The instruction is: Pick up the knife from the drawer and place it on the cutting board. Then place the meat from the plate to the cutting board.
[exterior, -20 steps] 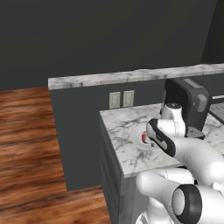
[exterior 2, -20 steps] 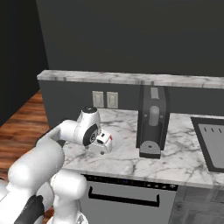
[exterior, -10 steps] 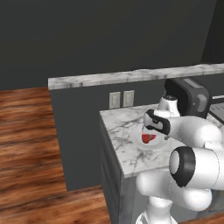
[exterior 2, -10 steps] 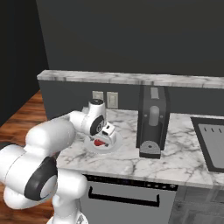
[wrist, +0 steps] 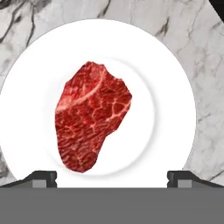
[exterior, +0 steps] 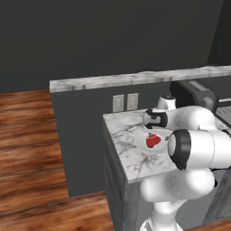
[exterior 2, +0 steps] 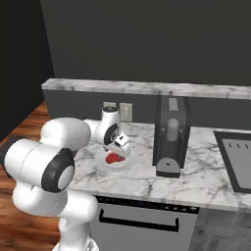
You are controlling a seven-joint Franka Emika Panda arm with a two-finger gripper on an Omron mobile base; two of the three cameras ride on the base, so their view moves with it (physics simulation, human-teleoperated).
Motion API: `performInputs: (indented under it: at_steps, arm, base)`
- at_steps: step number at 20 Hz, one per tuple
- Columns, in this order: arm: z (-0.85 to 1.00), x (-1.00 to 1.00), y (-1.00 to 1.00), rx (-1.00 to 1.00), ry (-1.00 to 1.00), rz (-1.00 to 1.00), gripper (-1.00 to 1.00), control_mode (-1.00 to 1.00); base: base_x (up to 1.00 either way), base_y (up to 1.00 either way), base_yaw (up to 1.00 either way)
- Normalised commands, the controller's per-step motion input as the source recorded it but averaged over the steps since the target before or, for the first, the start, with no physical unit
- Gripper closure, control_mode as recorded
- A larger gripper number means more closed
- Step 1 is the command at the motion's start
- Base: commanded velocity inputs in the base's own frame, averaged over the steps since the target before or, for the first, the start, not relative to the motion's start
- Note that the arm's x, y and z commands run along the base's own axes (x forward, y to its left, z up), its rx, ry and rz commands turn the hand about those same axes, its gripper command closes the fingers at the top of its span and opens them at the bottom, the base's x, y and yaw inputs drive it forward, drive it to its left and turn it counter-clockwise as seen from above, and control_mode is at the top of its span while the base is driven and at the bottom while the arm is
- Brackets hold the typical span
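The hand (wrist: 112, 177) hangs just above the white plate (wrist: 175, 109), its two dark fingertips (wrist: 41, 178) spread wide, one near each side of the plate's rim, with nothing between them; only the tops of the tips show, the rest cut off by the bottom of the hand view. The meat (wrist: 89, 116), a red marbled slab, lies flat in the middle of the plate, untouched. In the left base view the meat (exterior: 153, 140) shows as a small red patch on the plate (exterior: 140, 143), which sits on the marble table (exterior: 122, 135) near its left end; the arm's big white elbow covers the plate's right side, and the hand (exterior: 155, 131) is hard to make out against the wrist. In the right base view the plate (exterior 2: 128, 164) is partly behind the wrist, the meat (exterior 2: 114, 158) peeps out below the hand (exterior 2: 117, 149), and a dark coffee machine (exterior 2: 170, 137) stands to the right, near but apart, toward the table's back edge. A grey sink drainboard (exterior 2: 238, 162) is cut off at the right edge
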Motion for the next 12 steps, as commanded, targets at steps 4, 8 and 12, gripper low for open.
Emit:
performInputs:
  at_steps: [4, 8, 12]
  arm:
    - [-0.24, 0.25, 0.08, 0.00, 0.00, -0.13, -1.00, -1.00]
    - [-0.25, 0.10, 0.10, 0.00, 0.00, -0.13, -1.00, -1.00]
    - [-0.22, 0.14, 0.12, 0.00, 0.02, -0.13, -1.00, -1.00]
  base:
    - [0.00, 0.00, 0.00]
    - [0.00, 0.00, 0.00]
    - [0.00, 0.00, 0.00]
